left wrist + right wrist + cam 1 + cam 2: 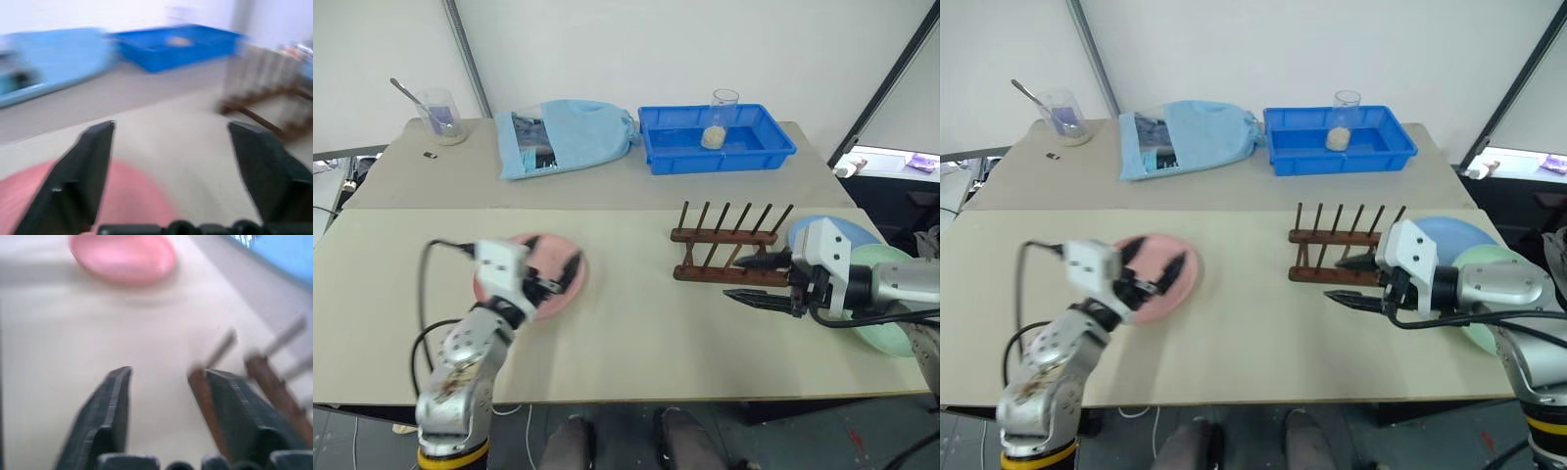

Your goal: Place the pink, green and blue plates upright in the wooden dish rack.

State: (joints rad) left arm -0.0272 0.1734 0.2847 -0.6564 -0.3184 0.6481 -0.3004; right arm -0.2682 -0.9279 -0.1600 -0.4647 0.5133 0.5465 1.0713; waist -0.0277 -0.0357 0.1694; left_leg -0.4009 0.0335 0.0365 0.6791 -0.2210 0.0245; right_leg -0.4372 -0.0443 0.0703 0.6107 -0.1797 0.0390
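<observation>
The dish rack (727, 245) stands empty on the counter (626, 343), with the blue plate (1449, 235) and green plate (1484, 259) lying flat at its right end. The left tool (553, 277) hovers wide open and empty over the pink plate (563, 279), well left of the rack. The right tool (759, 282) is open and empty just beside the rack's near rail.

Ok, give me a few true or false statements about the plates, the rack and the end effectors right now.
1. The rack holds no plates. True.
2. The pink plate stands upright in the rack. False: it lies flat on the table.
3. The left end effector is open. True.
4. The blue tray holds the green plate. False: the green plate lies on the table beside the blue plate.
5. The right end effector grips a plate. False: it is open and holds nothing.
</observation>
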